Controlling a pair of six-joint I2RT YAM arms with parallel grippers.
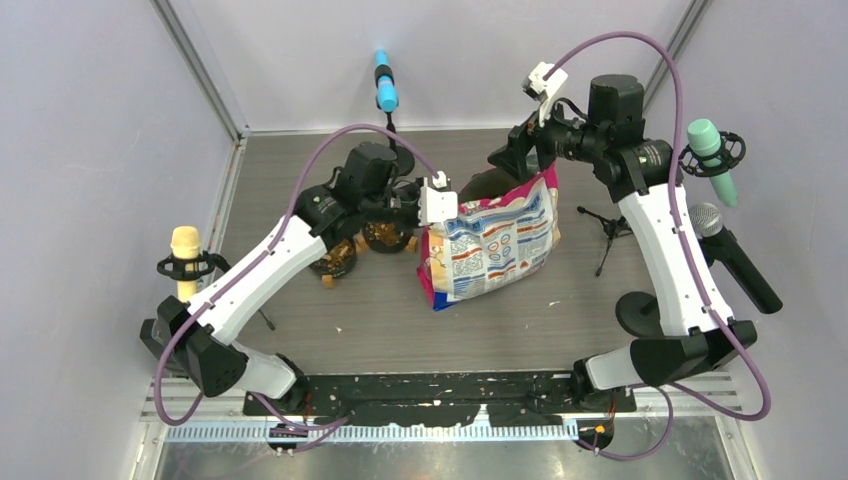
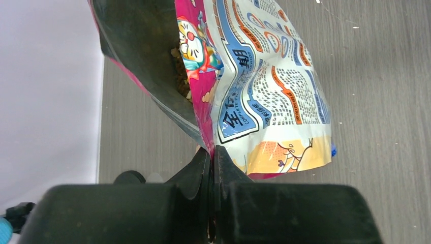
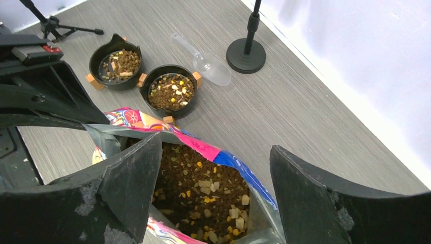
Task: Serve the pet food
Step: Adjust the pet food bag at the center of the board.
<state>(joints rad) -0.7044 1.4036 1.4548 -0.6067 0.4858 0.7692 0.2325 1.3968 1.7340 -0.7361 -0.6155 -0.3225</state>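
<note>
R jaws apart over pet food (image 3: 203,188)

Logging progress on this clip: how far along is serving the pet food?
Done: both black bowls already hold pet food, and the clear scoop lies beside them. In hand: the left gripper is shut on the edge of the open bag; the right gripper is open above its mouth. Left: probably only releasing the bag.

Two robot arms stand on a black base plate (image 1: 440,395). The left arm (image 1: 250,275) and right arm (image 1: 665,260) have white shells, black joints and purple cables (image 1: 620,38). The right gripper (image 3: 213,147) has black fingers (image 3: 127,183) with pale scuffs.
</note>
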